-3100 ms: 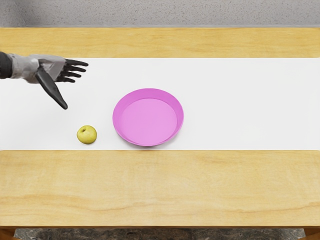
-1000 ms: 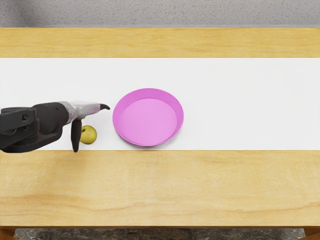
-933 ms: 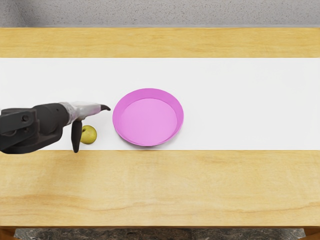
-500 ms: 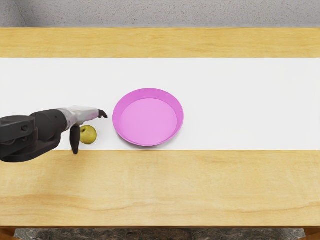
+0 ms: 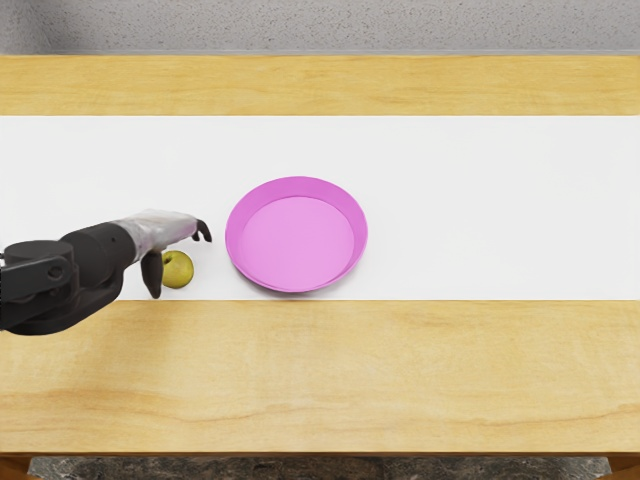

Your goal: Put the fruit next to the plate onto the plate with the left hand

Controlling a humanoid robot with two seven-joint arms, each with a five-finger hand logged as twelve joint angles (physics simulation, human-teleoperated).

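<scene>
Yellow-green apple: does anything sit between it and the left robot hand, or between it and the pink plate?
Nothing visible. The left robot hand is right at the small yellow-green apple, on its left side, and only bare white table strip lies between the apple and the round pink plate.

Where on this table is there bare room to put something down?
The white strip right of the pink plate is bare, as is the near side of the wooden table. Crowded: left of the plate, where the left hand hangs over the apple.
</scene>
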